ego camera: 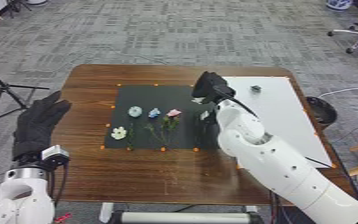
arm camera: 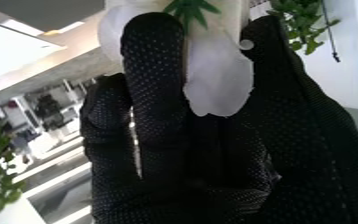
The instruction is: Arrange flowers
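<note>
Grey patterned carpet (ego camera: 158,37), surrounding one brown wooden table (ego camera: 140,176). Black mat (ego camera: 162,92), lying on the tabletop; white board (ego camera: 284,122), adjoining it on the right.

Flowers, four, lying on the mat: pale blue flower (ego camera: 135,111); deeper blue flower (ego camera: 154,113), beside it; pink flower (ego camera: 174,113), next along; white flower (ego camera: 119,133), sitting nearest the mat's left edge.

Right hand (ego camera: 213,86), hovering near the seam between mat and board, pinching a white-petalled bloom (arm camera: 218,80) between fingers and thumb, a green leaf (arm camera: 191,9) showing against it. Left hand (ego camera: 40,122), waiting by the table's left edge, fingers loosely extended, holding nothing.

Small grey-green piece (ego camera: 255,89), resting on the board's far part; its purpose is remaining unclear.

Step in hand, by judgement: one flower is being handled for placing, the four others already laid out on the mat. Next move is probably calling for a steady grip, a lowering to the mat, and a gentle setting-down that is sparing the petals.
</note>
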Robot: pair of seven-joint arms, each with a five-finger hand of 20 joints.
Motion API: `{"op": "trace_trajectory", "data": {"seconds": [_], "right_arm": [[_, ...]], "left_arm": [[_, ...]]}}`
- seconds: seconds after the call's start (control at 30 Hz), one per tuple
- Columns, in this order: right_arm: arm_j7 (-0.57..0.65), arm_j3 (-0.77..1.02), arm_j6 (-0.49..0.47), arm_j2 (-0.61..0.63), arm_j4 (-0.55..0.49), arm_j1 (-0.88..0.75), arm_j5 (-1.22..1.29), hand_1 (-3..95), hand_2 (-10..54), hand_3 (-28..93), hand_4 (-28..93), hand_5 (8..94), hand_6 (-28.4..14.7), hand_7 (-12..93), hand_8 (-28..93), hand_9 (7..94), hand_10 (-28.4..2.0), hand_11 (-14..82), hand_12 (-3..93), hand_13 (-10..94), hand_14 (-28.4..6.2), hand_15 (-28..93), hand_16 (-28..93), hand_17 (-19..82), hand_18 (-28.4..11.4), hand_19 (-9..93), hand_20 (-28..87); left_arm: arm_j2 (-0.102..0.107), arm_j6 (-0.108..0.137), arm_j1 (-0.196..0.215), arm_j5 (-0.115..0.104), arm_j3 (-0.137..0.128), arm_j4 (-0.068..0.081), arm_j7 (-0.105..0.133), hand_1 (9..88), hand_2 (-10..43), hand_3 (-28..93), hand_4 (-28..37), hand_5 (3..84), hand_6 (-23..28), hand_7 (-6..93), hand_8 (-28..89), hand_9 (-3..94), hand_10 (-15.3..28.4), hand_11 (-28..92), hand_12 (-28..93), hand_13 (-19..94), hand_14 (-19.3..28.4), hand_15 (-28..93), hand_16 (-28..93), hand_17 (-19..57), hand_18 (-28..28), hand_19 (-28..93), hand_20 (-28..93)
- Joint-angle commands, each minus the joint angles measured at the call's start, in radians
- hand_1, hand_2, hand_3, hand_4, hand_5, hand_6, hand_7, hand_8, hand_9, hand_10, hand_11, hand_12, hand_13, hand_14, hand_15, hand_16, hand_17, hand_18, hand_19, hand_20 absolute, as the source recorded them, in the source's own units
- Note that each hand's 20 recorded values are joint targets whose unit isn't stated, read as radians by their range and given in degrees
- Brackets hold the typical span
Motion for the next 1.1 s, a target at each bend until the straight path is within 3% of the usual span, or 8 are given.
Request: {"op": "trace_trajectory", "data": {"seconds": [0.03, 0.53, 0.67, 0.73, 0.93, 1.1], "right_arm": [[-0.028, -0.033, 0.070, 0.010, 0.038, -0.005, -0.066, 58.3, -9.2, 58, -16, 80.0, 1.1, 15, 3, 80.3, -11.3, 7.8, 21.0, 76, -10.1, 46, 34, 39, -21.3, 73, 57], [-0.043, -0.032, -0.014, 0.040, 0.001, 0.017, -0.040, 52.3, -9.5, 58, -13, 75.6, -0.1, 15, 3, 73.1, -13.0, 12.9, 13.9, 74, -11.3, 47, 34, 37, -21.9, 73, 57], [-0.045, -0.021, -0.050, 0.052, -0.019, 0.032, -0.038, 46.0, -9.5, 62, -13, 70.7, 0.1, 15, 1, 68.8, -14.0, 12.1, 14.5, 72, -11.7, 48, 33, 36, -22.2, 73, 57], [-0.051, -0.017, -0.050, 0.059, -0.028, 0.040, -0.032, 41.4, -9.5, 66, -13, 67.3, 0.7, 16, -8, 66.3, -14.5, 11.5, 14.6, 70, -12.3, 48, 32, 34, -22.2, 72, 56], [-0.069, 0.028, -0.048, 0.099, -0.041, 0.074, -0.060, 35.8, -9.5, 65, -13, 60.9, -1.1, 14, -9, 59.3, -16.0, 9.4, 15.0, 65, -14.5, 48, 32, 32, -23.1, 72, 56], [-0.057, 0.081, -0.188, 0.148, -0.004, 0.122, -0.144, 32.2, -9.5, 66, -12, 53.1, -2.2, 11, -8, 51.0, -17.0, 6.6, 15.5, 61, -16.2, 49, 31, 30, -24.0, 72, 57]], "left_arm": [[-0.002, -0.003, -0.009, -0.001, 0.007, 0.004, -0.001, 23.4, 9.3, 68, -28.3, 48.1, 5.2, 9.8, -7, 50.6, 15.4, 20, 9, 40, 17.0, 17, -2, 7.5, 13.1, 11, 17], [-0.004, -0.007, -0.010, 0.001, 0.004, 0.003, 0.001, 23.5, 9.0, 68, -28.3, 48.1, 5.2, 9.9, -7, 50.5, 15.4, 20, 9, 40, 16.9, 16, -2, 7.4, 13.2, 11, 16], [-0.004, -0.008, -0.005, -0.001, 0.002, 0.001, 0.002, 23.5, 8.9, 68, -28.3, 48.1, 5.1, 9.9, -7, 50.5, 15.4, 20, 9, 40, 17.0, 16, -2, 7.4, 13.2, 11, 16], [-0.006, -0.007, 0.001, 0.001, 0.001, -0.001, 0.004, 23.6, 8.8, 68, -28.3, 48.1, 5.1, 9.9, -7, 50.5, 15.4, 20, 9, 40, 17.1, 16, -2, 7.4, 13.2, 11, 16], [-0.008, -0.006, 0.002, 0.000, 0.000, -0.004, 0.007, 23.7, 8.7, 68, -28.3, 48.0, 5.0, 10.0, -7, 50.5, 15.4, 20, 9, 40, 17.1, 16, -2, 7.4, 13.2, 11, 16], [-0.008, -0.002, 0.009, -0.002, -0.003, -0.006, 0.010, 23.7, 8.7, 68, -28.3, 48.0, 5.0, 10.0, -7, 50.5, 15.3, 20, 9, 40, 17.0, 16, -2, 7.3, 13.2, 11, 16]]}}
